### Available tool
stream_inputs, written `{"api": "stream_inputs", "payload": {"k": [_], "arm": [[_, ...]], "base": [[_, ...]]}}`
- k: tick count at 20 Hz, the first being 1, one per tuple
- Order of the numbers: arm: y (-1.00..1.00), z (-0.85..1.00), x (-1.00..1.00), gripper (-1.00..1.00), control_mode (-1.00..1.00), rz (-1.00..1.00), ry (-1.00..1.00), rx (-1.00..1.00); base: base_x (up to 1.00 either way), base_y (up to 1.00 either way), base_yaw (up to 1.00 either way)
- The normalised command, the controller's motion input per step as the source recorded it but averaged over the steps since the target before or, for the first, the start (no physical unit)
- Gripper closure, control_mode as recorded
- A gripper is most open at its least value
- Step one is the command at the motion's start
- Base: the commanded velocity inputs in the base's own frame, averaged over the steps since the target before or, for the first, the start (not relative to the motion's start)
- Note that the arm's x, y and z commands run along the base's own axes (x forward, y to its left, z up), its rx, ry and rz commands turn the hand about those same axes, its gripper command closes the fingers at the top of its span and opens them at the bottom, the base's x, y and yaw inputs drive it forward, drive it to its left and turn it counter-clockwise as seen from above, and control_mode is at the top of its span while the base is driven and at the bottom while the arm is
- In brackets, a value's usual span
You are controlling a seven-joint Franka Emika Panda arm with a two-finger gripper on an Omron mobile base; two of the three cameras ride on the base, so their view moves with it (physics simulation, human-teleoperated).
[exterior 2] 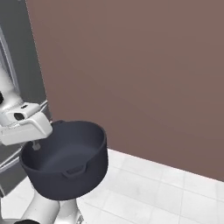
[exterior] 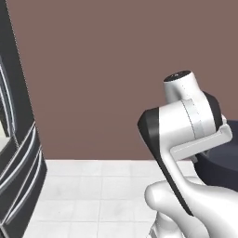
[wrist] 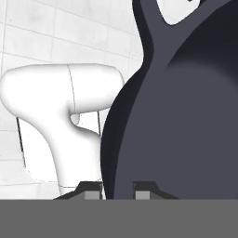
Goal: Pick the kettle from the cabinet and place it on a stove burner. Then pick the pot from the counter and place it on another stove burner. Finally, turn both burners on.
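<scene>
**Pot held aloft on the pincer, clear of the floor**

Hand view, nearest: the pincer [wrist: 117, 188] has its two dark tips standing either side of the pot [wrist: 181, 121] wall, one outside and one inside the rim, closed narrow on that wall. The dark navy body takes up the right half of this view. A loop handle [wrist: 151, 28] shows at the top, with pale tile seen through the opening. Left of the pot, a white arm link [wrist: 60, 107] lies below, over the white tiled floor [wrist: 42, 37].

Right base view: the whole pot [exterior 2: 65, 159] shows here, open, no lid, tilted a little toward the camera. A front loop handle [exterior 2: 73, 171] is plain. The white hand [exterior 2: 24, 124] sits at the rim on the pot's left side; a fingertip [exterior 2: 36, 146] reaches down inside. The pot hangs in the air above the floor [exterior 2: 166, 192], touching nothing else.

Left base view: the picture's right edge cuts off most of the load; just a dark curved edge of the pot [exterior: 221, 162] shows at the right. Grip cannot be judged from here.

Farthest: a plain brown wall [exterior: 102, 69] behind, and a dark tall unit with pale bars [exterior: 18, 158] at the far left.
</scene>
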Motion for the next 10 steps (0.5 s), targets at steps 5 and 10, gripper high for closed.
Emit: {"api": "stream_inputs", "payload": {"k": [5,10], "arm": [[0.0,0.0,0.0,1.0,1.0,0.0,0.0,0.0],[0.0,0.0,0.0,1.0,1.0,0.0,0.0,0.0]], "base": [[0.36,-0.42,-0.25],[0.35,-0.39,-0.3]]}}
